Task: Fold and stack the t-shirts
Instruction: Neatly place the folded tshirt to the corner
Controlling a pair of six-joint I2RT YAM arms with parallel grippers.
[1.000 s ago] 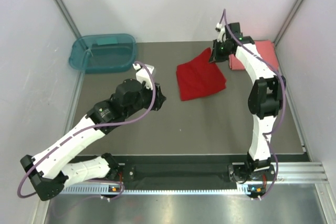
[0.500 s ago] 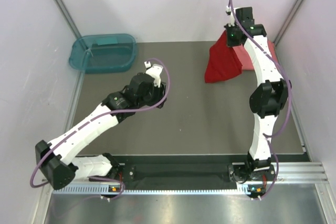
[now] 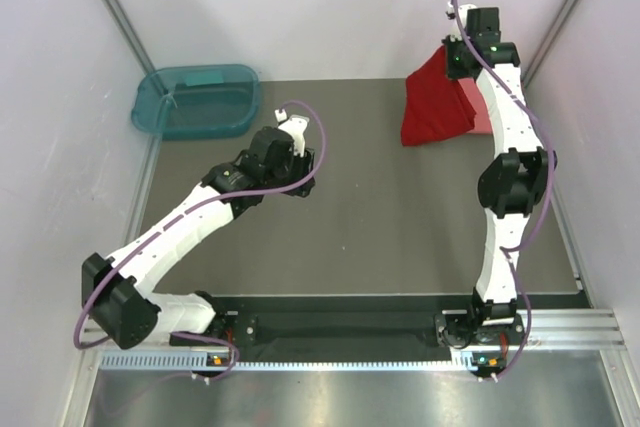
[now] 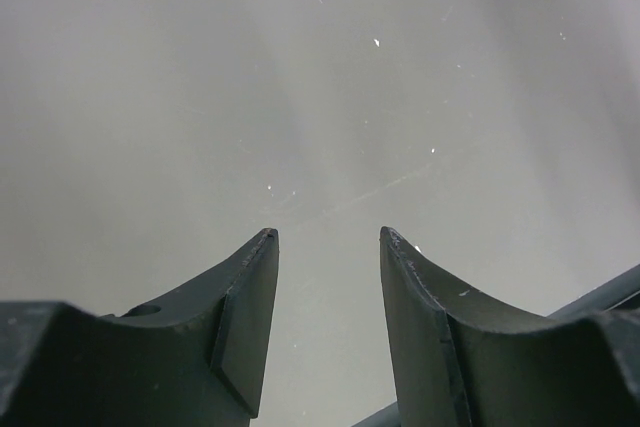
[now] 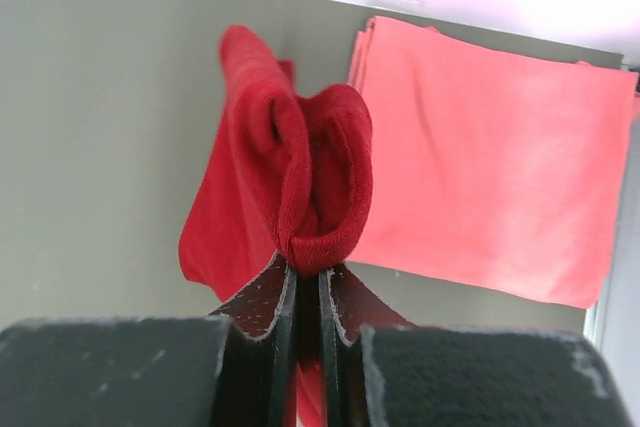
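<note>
The deep red t-shirt [image 3: 434, 104] hangs in a folded bunch from my right gripper [image 3: 459, 59], which is shut on its upper edge high at the back right. In the right wrist view the red cloth [image 5: 300, 187] bulges out from between the pinching jaws of that gripper [image 5: 308, 269]. Below it the coral-pink t-shirt [image 5: 490, 162] lies flat as a folded rectangle; from above only a strip of that pink shirt [image 3: 482, 123] shows beside the arm. My left gripper [image 3: 301, 179] is open and empty over the middle of the mat, with bare surface between its fingertips [image 4: 327, 237].
A teal translucent tub [image 3: 197, 100] stands at the back left corner. White walls close in the mat [image 3: 360, 227] on three sides, and the right wall runs close to the pink shirt.
My right gripper has lifted the red t-shirt off the mat and carried it right and back, over the pink one. The left arm has sunk lower.
</note>
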